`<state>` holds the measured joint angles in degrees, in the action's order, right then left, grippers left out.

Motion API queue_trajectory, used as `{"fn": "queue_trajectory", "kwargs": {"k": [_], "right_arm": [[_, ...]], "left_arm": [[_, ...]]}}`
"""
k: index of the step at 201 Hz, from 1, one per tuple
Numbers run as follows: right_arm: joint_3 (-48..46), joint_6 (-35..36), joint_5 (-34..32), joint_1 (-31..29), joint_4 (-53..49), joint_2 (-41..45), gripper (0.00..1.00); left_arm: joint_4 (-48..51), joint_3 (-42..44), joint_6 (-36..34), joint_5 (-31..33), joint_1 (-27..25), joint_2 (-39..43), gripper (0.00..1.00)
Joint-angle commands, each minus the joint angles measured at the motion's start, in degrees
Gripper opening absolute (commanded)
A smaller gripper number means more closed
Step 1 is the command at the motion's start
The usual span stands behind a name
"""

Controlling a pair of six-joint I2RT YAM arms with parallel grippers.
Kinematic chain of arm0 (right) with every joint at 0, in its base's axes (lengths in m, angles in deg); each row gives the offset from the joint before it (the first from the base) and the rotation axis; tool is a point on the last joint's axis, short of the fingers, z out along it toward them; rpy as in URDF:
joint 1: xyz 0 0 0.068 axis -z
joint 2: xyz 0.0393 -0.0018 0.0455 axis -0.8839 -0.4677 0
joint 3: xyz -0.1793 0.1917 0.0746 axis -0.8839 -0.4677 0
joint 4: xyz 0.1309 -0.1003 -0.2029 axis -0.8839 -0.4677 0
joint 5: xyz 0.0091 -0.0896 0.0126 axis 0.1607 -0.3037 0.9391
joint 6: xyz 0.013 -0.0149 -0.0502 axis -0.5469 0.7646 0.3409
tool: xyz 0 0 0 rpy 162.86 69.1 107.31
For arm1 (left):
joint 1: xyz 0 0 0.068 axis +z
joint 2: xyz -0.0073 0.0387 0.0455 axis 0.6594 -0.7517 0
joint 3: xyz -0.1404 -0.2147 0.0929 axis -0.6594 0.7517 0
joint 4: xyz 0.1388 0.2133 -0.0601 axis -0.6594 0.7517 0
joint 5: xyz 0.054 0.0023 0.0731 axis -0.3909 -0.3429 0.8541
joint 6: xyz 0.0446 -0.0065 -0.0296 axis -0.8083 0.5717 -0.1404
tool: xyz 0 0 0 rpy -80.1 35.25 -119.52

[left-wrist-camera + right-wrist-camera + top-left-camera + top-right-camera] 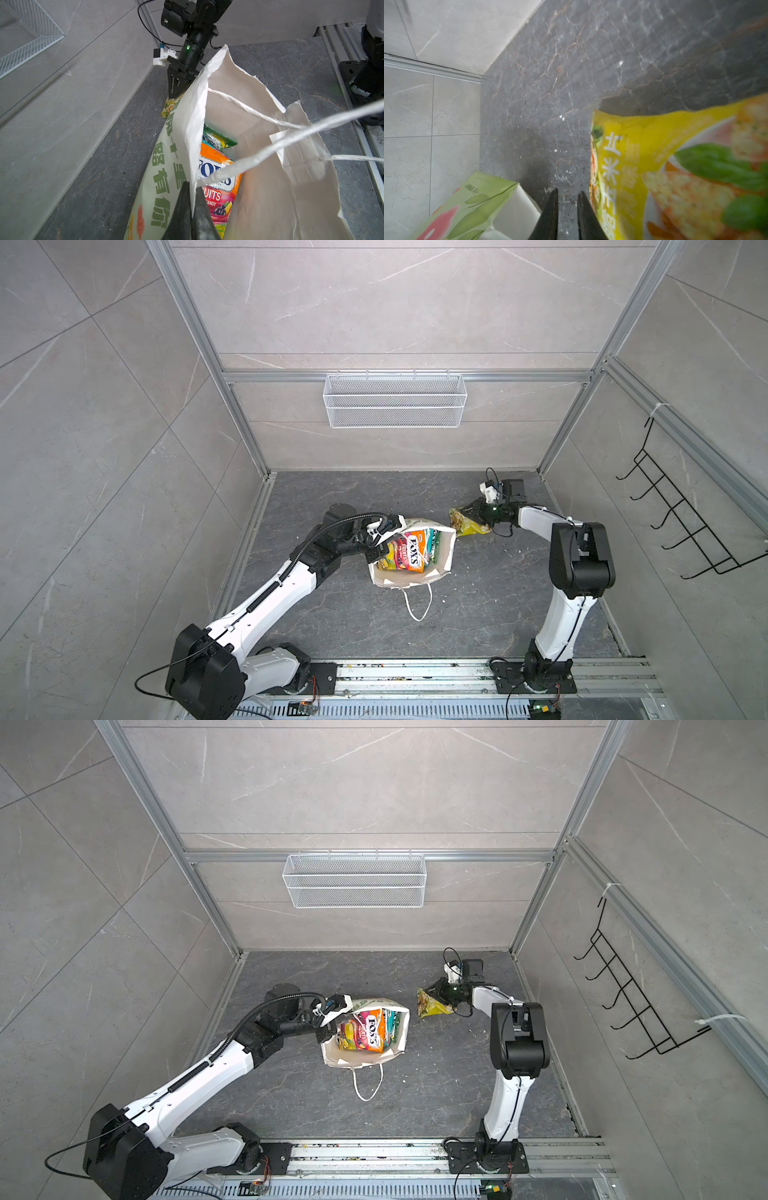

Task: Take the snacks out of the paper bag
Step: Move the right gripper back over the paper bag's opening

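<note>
The white paper bag (pixel 415 581) (pixel 360 1058) stands open on the dark floor, its printed side toward the back wall. My left gripper (pixel 375 553) (pixel 192 185) is shut on the bag's rim (pixel 195 145). Inside are snacks: an orange FOX'S packet (pixel 410 556) (pixel 218 172) and a green packet (pixel 219 139) behind it. A yellow packet (pixel 468 526) (pixel 432 1006) (pixel 675 166) lies on the floor right of the bag. My right gripper (pixel 471 509) (pixel 566 191) is by that packet's edge, jaws a narrow gap apart with only floor between them.
A white wire-mesh basket (pixel 395 403) hangs on the back wall. A black hook rack (pixel 681 522) is fixed to the right wall. One cord handle (pixel 417 605) trails on the floor toward the front rail (pixel 415 672). White crumbs dot the floor.
</note>
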<state>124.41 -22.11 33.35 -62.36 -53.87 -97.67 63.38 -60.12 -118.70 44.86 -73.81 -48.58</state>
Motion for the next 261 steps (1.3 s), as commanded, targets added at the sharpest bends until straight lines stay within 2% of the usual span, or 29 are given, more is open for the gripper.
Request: {"fn": "queue_trajectory", "kwargs": {"k": [1, 90, 138, 178, 212, 225, 247, 261], "right_arm": [[1.43, -0.24, 2.72, 0.24, 2.35, -2.08, 0.21], [-1.99, -3.11, 1.51, 0.56, 6.98, -6.06, 0.21], [-1.57, -3.43, 1.0, 0.56, 4.88, -0.75, 0.27], [1.47, -1.58, -1.12, -0.15, -4.36, 9.04, 0.34], [0.78, 2.06, -5.68, -3.46, -11.5, 21.92, 0.36], [-1.01, 4.24, -6.69, -6.43, -12.14, 28.19, 0.36], [-4.84, 9.58, -10.8, -15.64, -12.71, 38.67, 0.37], [-8.04, 9.99, -12.83, -20.87, -12.0, 44.36, 0.37]], "left_arm": [[-1.48, -2.89, 1.18, -2.59, -0.49, -0.23, 0.0], [-0.61, -3.22, 0.71, -2.47, -0.5, 0.6, 0.0], [-0.27, -3.08, 0.67, -2.95, -0.49, 1.06, 0.0], [0.77, -3.34, 0.51, -2.71, -0.59, 1.56, 0.0], [1.16, -3.19, -0.08, -1.39, -0.64, 1.89, 0.0], [1.52, -3.43, -0.38, -1.05, -0.65, 1.87, 0.0], [1.65, -3.52, -0.74, -0.89, -0.62, 1.88, 0.0], [1.93, -3.83, -0.62, -0.78, -0.58, 2.0, 0.0]]}}
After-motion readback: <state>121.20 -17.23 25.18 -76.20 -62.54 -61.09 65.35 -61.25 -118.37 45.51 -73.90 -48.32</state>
